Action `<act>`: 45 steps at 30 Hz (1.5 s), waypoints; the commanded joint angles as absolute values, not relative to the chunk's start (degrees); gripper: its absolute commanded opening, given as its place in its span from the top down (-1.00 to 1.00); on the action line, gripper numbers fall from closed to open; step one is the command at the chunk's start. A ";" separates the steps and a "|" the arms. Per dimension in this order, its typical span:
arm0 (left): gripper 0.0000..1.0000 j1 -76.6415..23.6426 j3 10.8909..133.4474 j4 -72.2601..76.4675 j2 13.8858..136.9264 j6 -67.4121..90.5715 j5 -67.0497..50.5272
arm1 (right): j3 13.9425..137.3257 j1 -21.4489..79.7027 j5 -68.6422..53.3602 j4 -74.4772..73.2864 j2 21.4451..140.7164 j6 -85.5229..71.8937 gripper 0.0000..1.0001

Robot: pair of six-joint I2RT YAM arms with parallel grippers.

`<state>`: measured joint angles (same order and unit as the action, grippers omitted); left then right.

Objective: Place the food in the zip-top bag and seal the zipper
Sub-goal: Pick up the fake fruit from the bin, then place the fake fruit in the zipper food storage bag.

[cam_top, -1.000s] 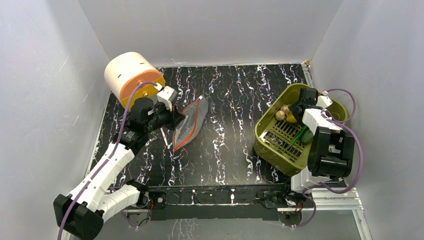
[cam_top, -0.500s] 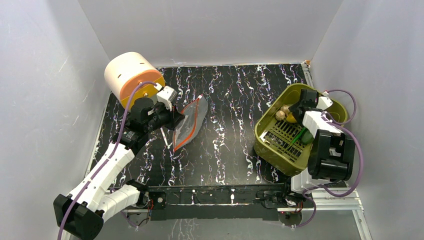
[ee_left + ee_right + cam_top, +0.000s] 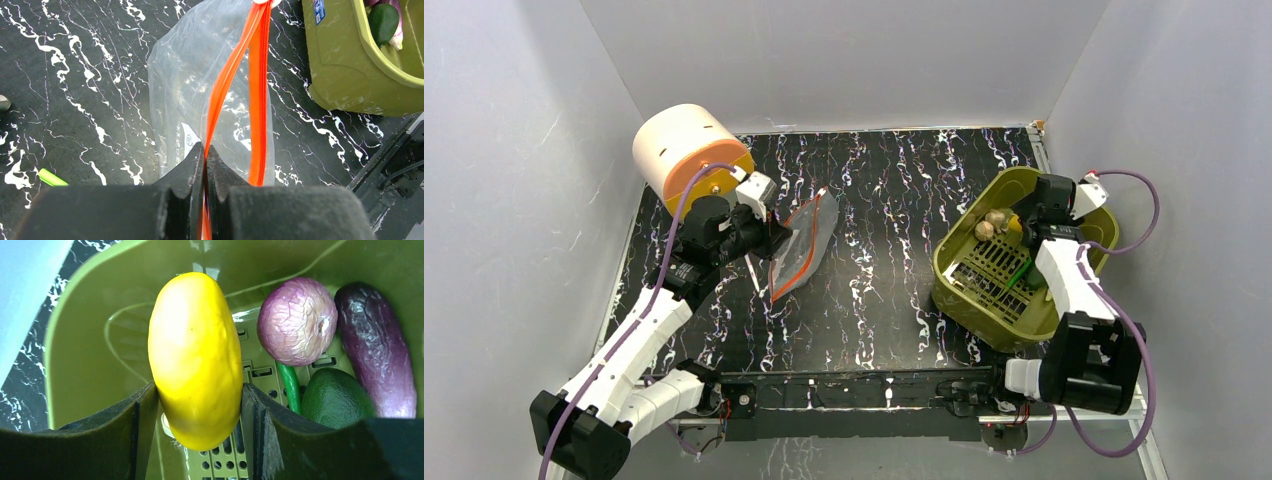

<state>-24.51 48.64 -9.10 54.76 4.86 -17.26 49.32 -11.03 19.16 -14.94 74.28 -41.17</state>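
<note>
The lemon [image 3: 195,360] stands upright between the two fingers of the right gripper [image 3: 200,390], which press on both its sides: a grasp, made inside the basket [image 3: 90,340]. Behind it on the slotted basket floor lie the onion [image 3: 298,322], the eggplant [image 3: 377,350] just beside it, and a dark green piece [image 3: 337,400] below them, with a thin green stem [image 3: 290,385] between onion and green piece. From above, two beige lumps [image 3: 987,226] sit at the basket's far left, near the right gripper [image 3: 1027,217].

The bag [image 3: 195,85] lies well apart from the basket [image 3: 964,290], left of the middle of the table [image 3: 894,200]. Its zipper [image 3: 257,100] gapes: the two orange strips run apart, and the left gripper [image 3: 205,155] is clenched on the nearer strip, holding that edge up. No food is in the bag.

A small light-green stick [image 3: 50,177] lies on the table beside the bag. A cream-and-orange cylinder [image 3: 686,155] sits at the far left corner, behind the left gripper [image 3: 774,238].
</note>
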 commanded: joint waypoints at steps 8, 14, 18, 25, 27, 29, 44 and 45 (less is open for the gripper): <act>1.00 -24.79 48.13 -8.66 53.98 4.39 -15.95 | 58.54 0.65 28.47 -17.15 66.50 -35.87 0.27; 1.00 -24.83 48.00 -8.29 54.15 4.81 -16.34 | 61.40 8.95 27.81 -17.11 64.89 -33.98 0.27; 1.00 -24.79 47.85 -7.95 54.23 5.15 -16.82 | 61.50 14.17 23.21 -15.35 62.86 -32.89 0.26; 1.00 -24.77 47.62 -7.39 54.72 5.16 -18.62 | 62.96 23.94 17.92 -15.12 62.56 -33.08 0.26; 1.00 -24.78 47.62 -7.32 54.85 5.26 -18.36 | 63.10 27.09 17.70 -15.15 62.69 -33.71 0.26; 1.00 -24.79 47.54 -7.30 54.93 5.29 -18.20 | 63.02 30.22 17.52 -14.93 62.59 -34.62 0.26; 1.00 -24.79 46.96 -6.31 55.32 5.67 -17.46 | 62.89 45.14 8.81 -13.85 63.62 -41.97 0.23; 1.00 -24.79 46.90 -6.13 55.29 5.82 -17.27 | 62.73 45.41 7.43 -13.73 63.82 -42.41 0.22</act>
<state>-24.51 47.66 -7.90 55.66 5.26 -17.19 60.31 44.25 12.80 -17.78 63.86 -39.66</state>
